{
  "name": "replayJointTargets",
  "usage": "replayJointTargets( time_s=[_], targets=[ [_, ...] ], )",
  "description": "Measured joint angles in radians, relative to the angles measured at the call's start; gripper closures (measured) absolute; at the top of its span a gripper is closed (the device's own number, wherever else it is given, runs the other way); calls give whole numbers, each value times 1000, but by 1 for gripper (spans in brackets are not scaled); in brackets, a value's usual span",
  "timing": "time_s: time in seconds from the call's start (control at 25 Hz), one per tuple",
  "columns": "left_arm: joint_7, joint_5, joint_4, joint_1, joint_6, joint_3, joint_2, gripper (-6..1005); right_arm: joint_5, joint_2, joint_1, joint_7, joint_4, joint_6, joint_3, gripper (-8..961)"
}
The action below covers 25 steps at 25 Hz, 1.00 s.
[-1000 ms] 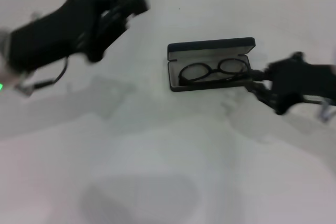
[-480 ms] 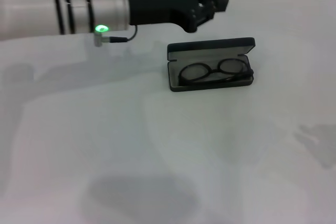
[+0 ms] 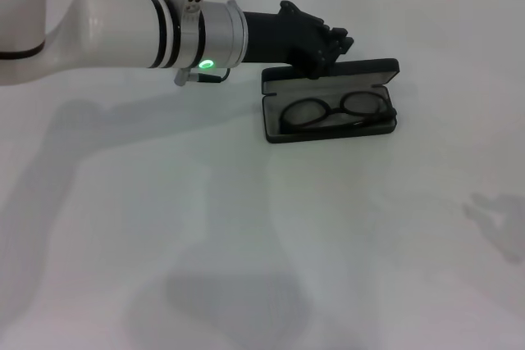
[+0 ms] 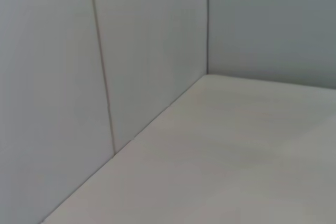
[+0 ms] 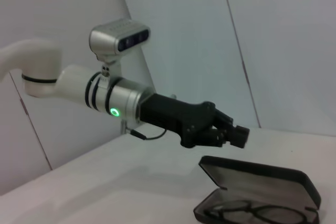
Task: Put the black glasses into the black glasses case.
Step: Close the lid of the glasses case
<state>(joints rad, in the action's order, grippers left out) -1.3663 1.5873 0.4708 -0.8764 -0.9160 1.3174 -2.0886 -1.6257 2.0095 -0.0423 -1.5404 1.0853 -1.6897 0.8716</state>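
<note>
Black glasses (image 3: 335, 111) lie inside the open black glasses case (image 3: 330, 75) — lid unclosed; left gripper (image 3: 338, 43) hovers behind it, jaws together.

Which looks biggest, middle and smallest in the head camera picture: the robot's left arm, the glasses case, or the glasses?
1. Left arm: biggest, though it is raised nearer the camera, which may enlarge it.
2. Black glasses case: middle; open on the table.
3. Black glasses: smallest; they lie inside the case.

No text, label, brand or number can be read on anything in these views.
</note>
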Motion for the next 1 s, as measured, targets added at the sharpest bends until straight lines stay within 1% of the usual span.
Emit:
replayJointTargets(
  time_s=[0.36,0.72,0.8,1.0],
  targets=[
    [-12,2,-3,-2,8,-1,0,863,-4,-1,-45,19,-57,20,1,712],
    [-20,6,-6,-6,12,0,0,842,-5,-2,-60,32,-88,21,3,702],
    [-20,10,-10,-6,15,0,-1,760,-5,-2,-61,37,-96,21,4,700],
    [-16,13,-31,-12,27,11,-3,753,-5,-2,-65,45,-119,21,8,694]
  ],
)
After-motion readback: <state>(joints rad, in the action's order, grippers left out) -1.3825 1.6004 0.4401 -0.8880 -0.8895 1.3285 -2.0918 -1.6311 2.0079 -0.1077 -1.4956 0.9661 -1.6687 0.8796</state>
